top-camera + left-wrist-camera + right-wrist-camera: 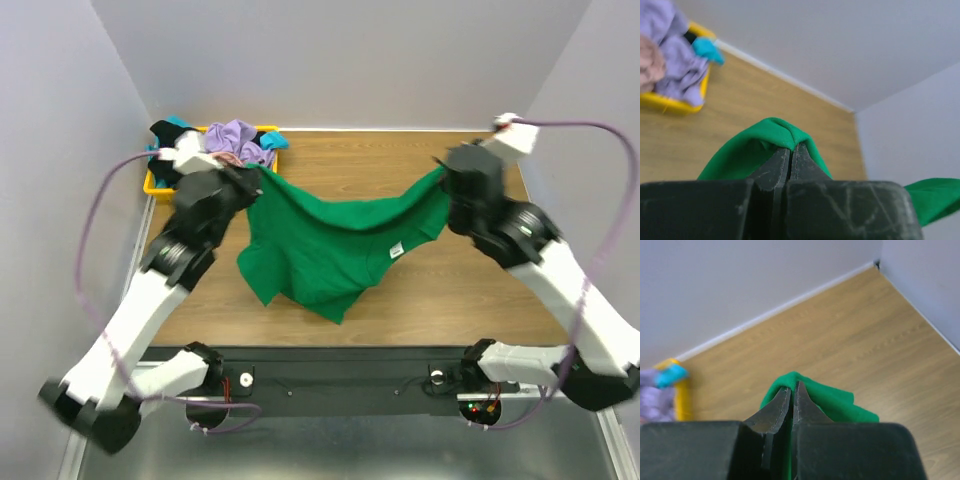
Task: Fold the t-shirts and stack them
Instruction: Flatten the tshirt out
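Observation:
A bright green t-shirt [335, 245] hangs stretched between both arms above the wooden table, its lower part sagging with a small white label [396, 250] showing. My left gripper [252, 178] is shut on the shirt's left edge; in the left wrist view green cloth [775, 131] bulges over the closed tips [791, 147]. My right gripper [445, 178] is shut on the right edge, with cloth [832, 399] pinched at its tips [794, 386]. Other t-shirts, lavender [238, 137], teal and black, lie piled at the back left.
A yellow tray [152, 185] at the back left corner holds the pile of shirts, partly behind my left arm. White walls close in the table [480, 290] on the left, back and right. A purple cable loops from each arm.

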You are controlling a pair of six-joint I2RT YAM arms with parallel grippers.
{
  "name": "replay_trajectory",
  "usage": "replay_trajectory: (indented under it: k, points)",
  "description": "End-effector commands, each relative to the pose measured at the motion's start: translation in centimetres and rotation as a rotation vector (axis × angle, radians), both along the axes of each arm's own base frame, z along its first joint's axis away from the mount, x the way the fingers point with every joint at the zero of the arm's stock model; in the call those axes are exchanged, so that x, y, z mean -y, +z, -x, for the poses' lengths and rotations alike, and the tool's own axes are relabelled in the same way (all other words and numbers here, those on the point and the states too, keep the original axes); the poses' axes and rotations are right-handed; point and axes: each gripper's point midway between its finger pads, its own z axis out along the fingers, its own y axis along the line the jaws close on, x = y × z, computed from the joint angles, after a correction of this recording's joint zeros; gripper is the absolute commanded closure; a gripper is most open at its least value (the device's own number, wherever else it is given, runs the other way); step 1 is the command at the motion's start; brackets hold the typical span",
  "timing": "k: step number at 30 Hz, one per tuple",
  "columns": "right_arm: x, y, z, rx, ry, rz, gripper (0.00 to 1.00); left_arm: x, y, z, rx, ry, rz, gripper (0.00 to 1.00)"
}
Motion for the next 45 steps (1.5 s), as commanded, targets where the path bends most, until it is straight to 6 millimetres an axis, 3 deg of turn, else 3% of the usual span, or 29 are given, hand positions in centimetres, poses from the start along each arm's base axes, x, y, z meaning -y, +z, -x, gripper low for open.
replay_trajectory:
  k: [1,2,3,4,8,9,10,11,12,13,14,16,17,19,20,21,23,24,25,27,28,29,30,31,33,34,38,40,45]
  points:
    - [0.3,-6.2,-4.9,-0.168,-0.048,0.054,1.00,1.6,-8.5,-4.3,-0.202,0.020,-0.096,1.00]
    - [0.2,-9.1,-6.8,-0.244,-0.039,0.054,0.99,2.3,-11.5,-5.6,-0.277,0.010,-0.136,1.00]
    - [1.9,-10.8,-8.2,-0.289,-0.066,0.034,0.99,2.5,-12.7,-6.3,-0.310,0.007,-0.148,1.00]
    - [2.2,-13.5,-10.0,-0.336,-0.085,0.053,1.00,2.8,-15.5,-7.4,-0.374,0.013,-0.182,1.00]
    - [4.6,-18.6,-13.8,-0.452,-0.096,0.049,1.00,2.5,-18.4,-10.7,-0.447,0.050,-0.218,1.00]
    - [5.6,-21.0,-15.1,-0.509,-0.102,0.045,1.00,2.8,-20.6,-11.7,-0.495,0.045,-0.247,1.00]
    - [6.1,-21.9,-15.9,-0.526,-0.100,0.035,1.00,3.1,-20.2,-12.8,-0.488,0.044,-0.244,1.00]
    - [6.7,-22.6,-16.8,-0.531,-0.104,0.027,1.00,3.5,-22.1,-13.7,-0.525,0.037,-0.262,1.00]
    - [7.8,-23.7,-17.5,-0.553,-0.106,0.009,1.00,3.7,-22.7,-14.3,-0.535,0.036,-0.269,1.00]
    - [8.2,-25.1,-18.7,-0.572,-0.100,0.006,1.00,4.0,-22.0,-15.5,-0.518,0.034,-0.272,1.00]
    - [8.5,-25.8,-19.3,-0.584,-0.099,0.004,0.99,4.2,-23.6,-16.2,-0.550,0.035,-0.286,1.00]
    - [9.7,-27.4,-20.9,-0.603,-0.099,0.008,0.99,4.6,-23.5,-17.4,-0.557,0.040,-0.286,0.97]
    - [10.1,-27.8,-21.5,-0.605,-0.101,0.007,0.99,4.5,-24.5,-17.8,-0.578,0.052,-0.295,0.74]
    - [10.8,-28.8,-22.5,-0.624,-0.079,-0.002,0.96,4.3,-23.5,-18.8,-0.560,0.071,-0.305,0.49]
    - [10.6,-29.2,-23.1,-0.632,-0.050,-0.009,0.91,4.3,-23.5,-18.9,-0.567,0.074,-0.308,0.02]
    - [10.0,-29.3,-23.3,-0.638,0.001,-0.020,0.71,4.3,-23.1,-18.8,-0.567,0.060,-0.320,0.02]
    - [9.2,-28.9,-23.1,-0.634,0.053,-0.033,0.48,4.4,-22.7,-18.3,-0.564,0.045,-0.319,0.02]
    - [8.5,-28.4,-22.4,-0.629,0.089,-0.046,0.17,4.4,-21.2,-17.7,-0.536,0.036,-0.307,0.02]
    - [8.3,-28.9,-21.5,-0.645,0.100,-0.050,0.03,3.9,-20.7,-16.6,-0.531,0.039,-0.301,0.02]
    - [7.7,-27.1,-20.1,-0.616,0.139,-0.054,0.00,3.3,-22.2,-14.3,-0.568,0.035,-0.297,0.02]
    - [7.7,-26.8,-19.3,-0.610,0.141,-0.059,0.00,3.0,-21.2,-12.9,-0.551,0.036,-0.279,0.02]
    - [7.6,-26.7,-18.5,-0.608,0.139,-0.065,0.00,2.8,-23.3,-12.0,-0.592,0.036,-0.288,0.02]
    - [7.6,-27.2,-16.6,-0.621,0.130,-0.082,0.00,2.4,-22.1,-10.8,-0.557,0.034,-0.268,0.02]
    - [7.5,-27.5,-15.6,-0.627,0.129,-0.094,0.00,1.8,-24.0,-8.2,-0.596,0.030,-0.271,0.02]
    - [6.7,-28.5,-13.7,-0.645,0.156,-0.127,0.00,1.3,-26.0,-5.6,-0.637,0.022,-0.262,0.02]
    - [6.3,-29.4,-12.1,-0.659,0.176,-0.141,0.00,0.5,-29.0,-3.1,-0.709,0.025,-0.261,0.02]
    - [3.5,-30.8,-9.2,-0.633,0.304,-0.203,0.02,0.3,-31.1,1.3,-0.728,-0.022,-0.196,0.02]
    - [2.1,-31.1,-8.5,-0.623,0.378,-0.228,0.03,1.6,-31.0,1.8,-0.696,-0.095,-0.151,0.02]
    - [2.3,-33.5,-7.9,-0.681,0.351,-0.238,0.04,1.9,-33.0,2.7,-0.728,-0.113,-0.140,0.12]
